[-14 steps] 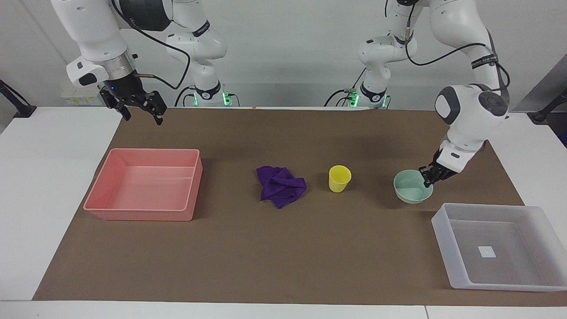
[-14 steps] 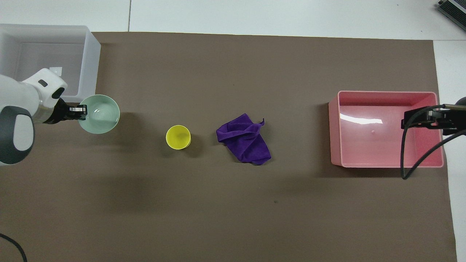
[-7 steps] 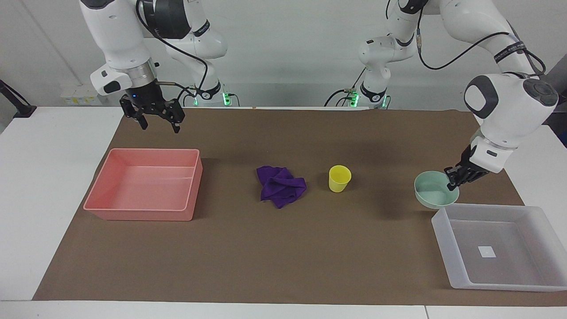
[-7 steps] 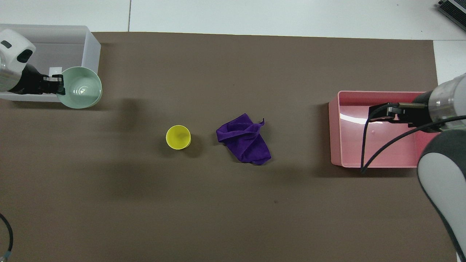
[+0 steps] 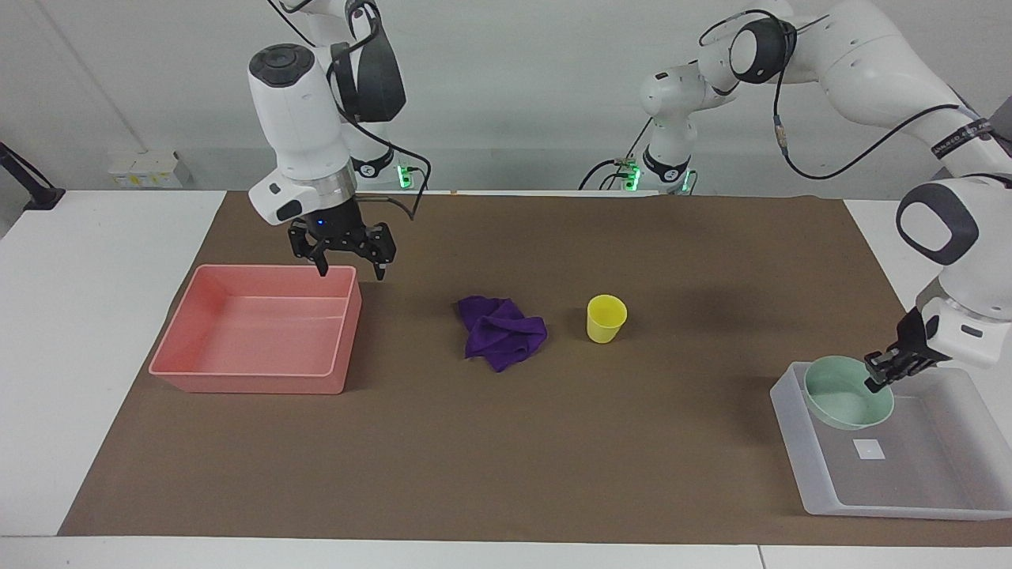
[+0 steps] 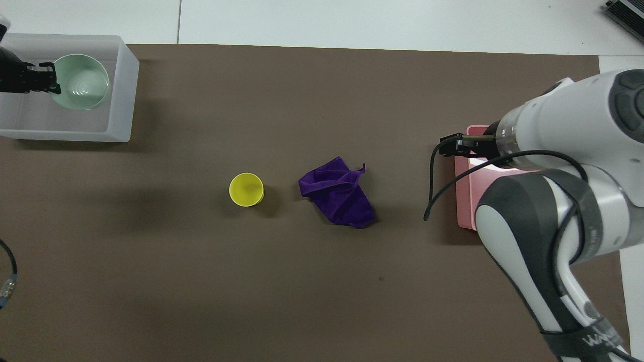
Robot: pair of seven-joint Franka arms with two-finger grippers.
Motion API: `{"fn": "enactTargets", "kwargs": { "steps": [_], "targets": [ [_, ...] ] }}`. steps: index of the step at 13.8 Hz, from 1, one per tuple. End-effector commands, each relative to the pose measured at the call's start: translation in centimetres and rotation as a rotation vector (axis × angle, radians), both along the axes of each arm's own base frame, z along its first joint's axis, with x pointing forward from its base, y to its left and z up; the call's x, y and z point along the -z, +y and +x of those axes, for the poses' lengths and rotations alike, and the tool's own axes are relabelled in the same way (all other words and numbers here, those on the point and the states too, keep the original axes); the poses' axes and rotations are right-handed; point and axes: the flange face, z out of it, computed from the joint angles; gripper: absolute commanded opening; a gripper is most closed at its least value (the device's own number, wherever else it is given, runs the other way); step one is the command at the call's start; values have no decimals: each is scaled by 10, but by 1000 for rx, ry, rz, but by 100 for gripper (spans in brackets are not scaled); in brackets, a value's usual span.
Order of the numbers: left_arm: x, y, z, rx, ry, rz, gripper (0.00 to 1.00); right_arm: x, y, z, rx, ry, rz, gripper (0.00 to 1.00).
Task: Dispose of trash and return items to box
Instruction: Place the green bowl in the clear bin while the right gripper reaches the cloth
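The left pincer (image 5: 880, 378) grips the green bowl (image 5: 847, 392) by its rim, over the box (image 5: 794, 431). The right pincer (image 5: 350, 271), fingers spread wide, hangs over the pink tray (image 5: 254, 381) edge. The yellow cup (image 5: 606, 318) and purple rag (image 5: 500, 331) sit mid-tabletop.

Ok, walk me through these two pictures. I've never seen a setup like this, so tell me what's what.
These are two robot arms at a table, each ending in a two-finger gripper. One picture faces the robots from across the table; the other looks down from above their end.

The left gripper pinches the rim of a pale green bowl, holding it over a translucent box at the table's edge. The right gripper, fingers open and holding nothing, hangs over the corner of a pink tray.

On the brown mat between the box and the tray lie a crumpled purple cloth and an upright yellow cup, side by side, not touching.
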Motion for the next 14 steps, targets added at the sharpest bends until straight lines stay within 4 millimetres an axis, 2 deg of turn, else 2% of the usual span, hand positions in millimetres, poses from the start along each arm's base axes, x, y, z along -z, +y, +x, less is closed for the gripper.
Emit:
{"fn": "enactTargets", "kwargs": {
  "steps": [1,3,5,7,8,9,11,14],
  "targets": [
    [23,28,25,-18,-22,47,0,35,32,9,-1,-1,19,100],
    [43,40,29,-29,-27,63,0,60,58,8,-28,1,20,100],
    [51,45,32,-37,-42,65,0,86,93,8,-55,-1,42,100],
    [55,45,32,-37,-39,64,0,105,107,6,-74,-5,45,100],
    [59,51,30,-45,-31,71,0,117,116,0,-89,-11,47,100],
    [69,54,27,-51,-15,70,0,128,123,-5,-104,-15,48,100],
    [83,52,27,-48,-19,64,0,149,151,-16,-129,-11,48,100],
    [88,53,23,-48,-2,62,0,163,151,-21,-136,-13,48,100]
  ]
}}
